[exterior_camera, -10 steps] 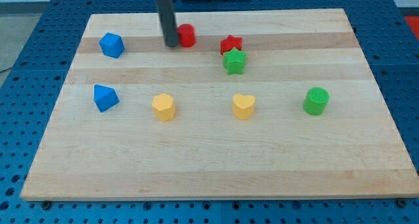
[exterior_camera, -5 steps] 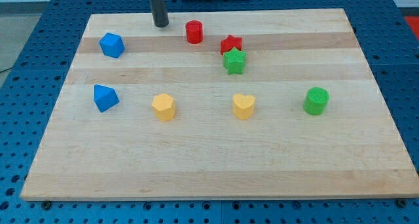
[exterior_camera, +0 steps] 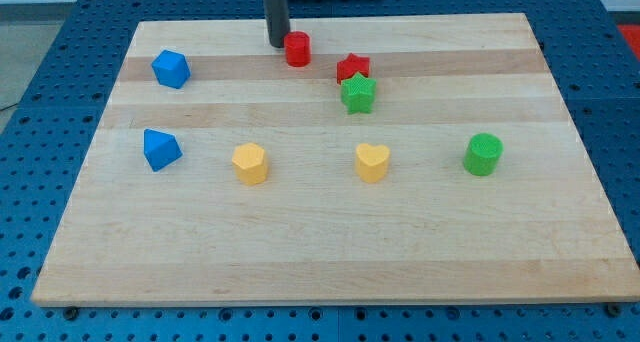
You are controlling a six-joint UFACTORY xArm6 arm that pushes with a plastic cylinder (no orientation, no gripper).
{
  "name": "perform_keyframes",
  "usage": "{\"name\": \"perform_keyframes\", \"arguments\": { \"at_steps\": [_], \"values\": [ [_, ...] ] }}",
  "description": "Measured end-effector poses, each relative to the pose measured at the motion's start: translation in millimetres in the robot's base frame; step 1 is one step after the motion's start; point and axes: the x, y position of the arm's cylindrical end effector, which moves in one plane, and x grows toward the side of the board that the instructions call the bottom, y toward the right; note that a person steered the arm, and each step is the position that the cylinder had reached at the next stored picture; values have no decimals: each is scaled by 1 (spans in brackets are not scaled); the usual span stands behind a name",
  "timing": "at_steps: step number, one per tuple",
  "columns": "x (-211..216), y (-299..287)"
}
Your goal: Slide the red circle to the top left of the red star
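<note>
The red circle (exterior_camera: 297,49) stands near the top edge of the wooden board (exterior_camera: 300,252), a little to the left of the middle. The red star (exterior_camera: 352,68) is near it, at about 4 o'clock from the circle, so the circle lies at about 10 o'clock from the star, and they are apart. The green star (exterior_camera: 358,93) touches the red star at its 6 o'clock side. My tip (exterior_camera: 277,44) is just beside the red circle, at about 9 o'clock from it; if it touches the circle, I cannot tell. The arm has no pincer, only the straight dark rod, so nothing is grasped.

Farther away, at 6 o'clock of the circle, are the yellow hexagon-like block (exterior_camera: 250,164) and the yellow heart (exterior_camera: 372,163). The green cylinder (exterior_camera: 483,154) stands at the view's right. Two blue blocks are at the view's left, one upper (exterior_camera: 171,69) and one lower (exterior_camera: 160,149).
</note>
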Motion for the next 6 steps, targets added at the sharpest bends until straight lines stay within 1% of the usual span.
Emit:
{"name": "perform_keyframes", "arguments": {
  "at_steps": [1, 2, 3, 4, 5, 6],
  "values": [
    [8, 14],
    [14, 16],
    [-3, -21],
    [-15, -103],
    [-15, -130],
    [-15, -130]
  ]
}}
